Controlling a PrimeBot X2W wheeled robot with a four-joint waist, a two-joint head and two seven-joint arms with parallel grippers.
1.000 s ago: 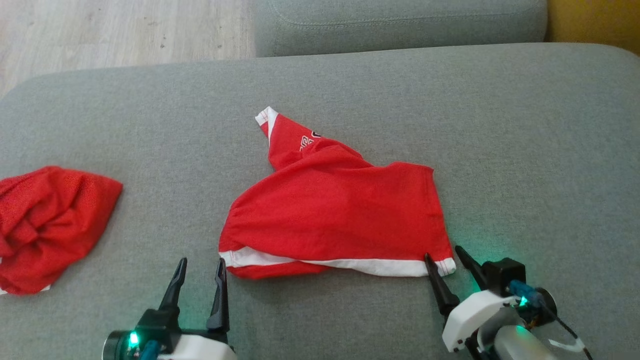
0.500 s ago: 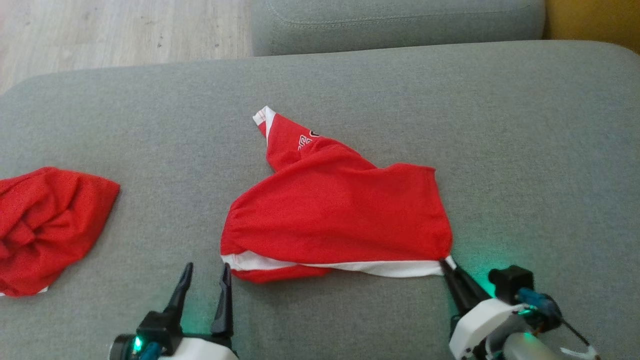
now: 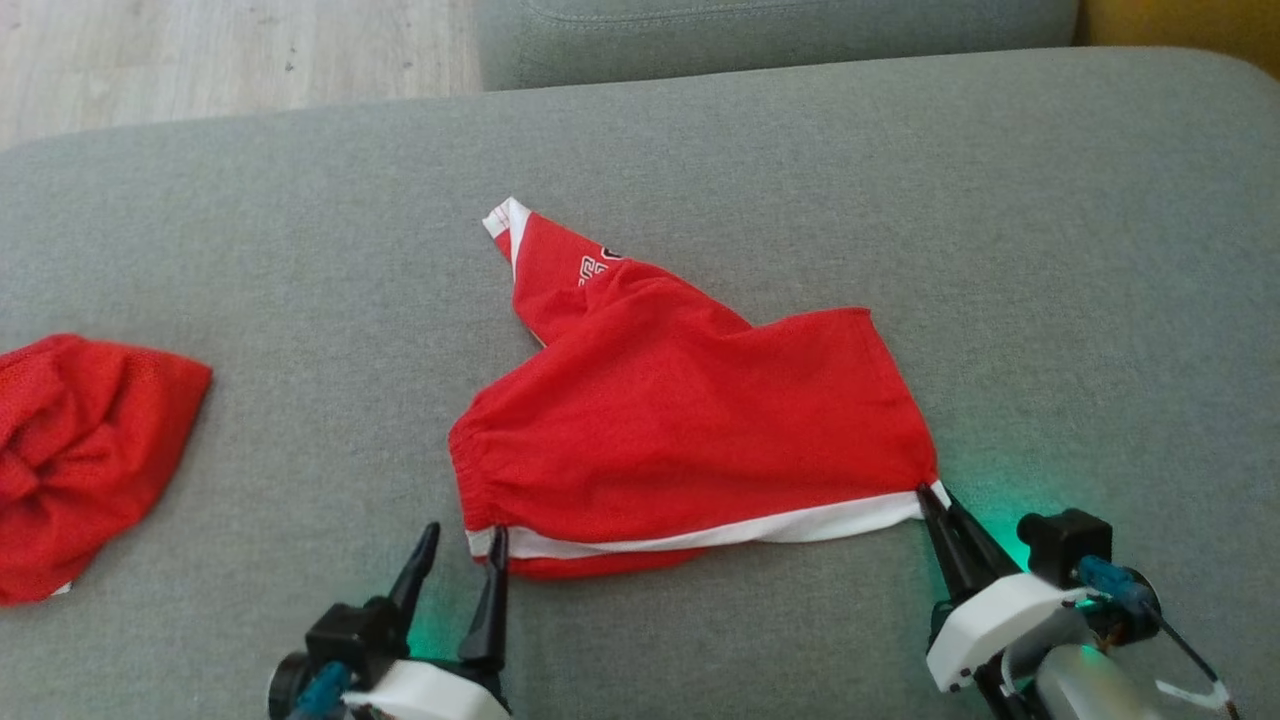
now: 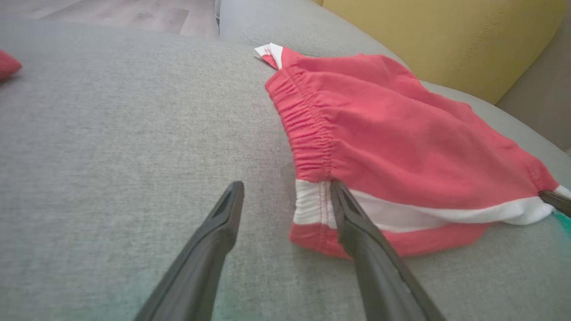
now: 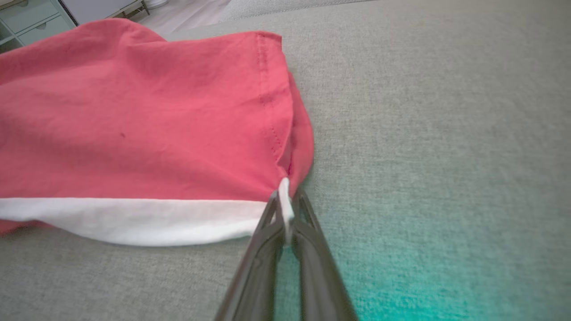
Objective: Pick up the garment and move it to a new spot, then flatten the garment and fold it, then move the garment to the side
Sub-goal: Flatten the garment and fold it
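Over the last second the right end effector (image 3: pixel 940 505) has snapped shut on the garment (image 3: pixel 690 430), and the left end effector (image 3: pixel 465 530) has slid up to its other near corner. The head camera shifted too.

The garment lies crumpled at the middle of the grey sofa cushion (image 3: pixel 250 250). It is red, with a gathered hem at its 9 o'clock side, a white band along its 6 o'clock edge, and a printed flap poking out toward 11 o'clock.

The right end effector pinches the white-banded corner at the garment's 4 o'clock, and a sliver of white cloth shows between its closed fingers. That looks like one anchor for a two-corner lift.

The left end effector stands wide open at the 7 o'clock corner, one finger over the white band and one on the bare cushion. It is placed to straddle that edge, though I cannot tell whether it touches the cloth.

A bunched red piece (image 3: pixel 80 450) sits well apart at 9 o'clock, out of the way.
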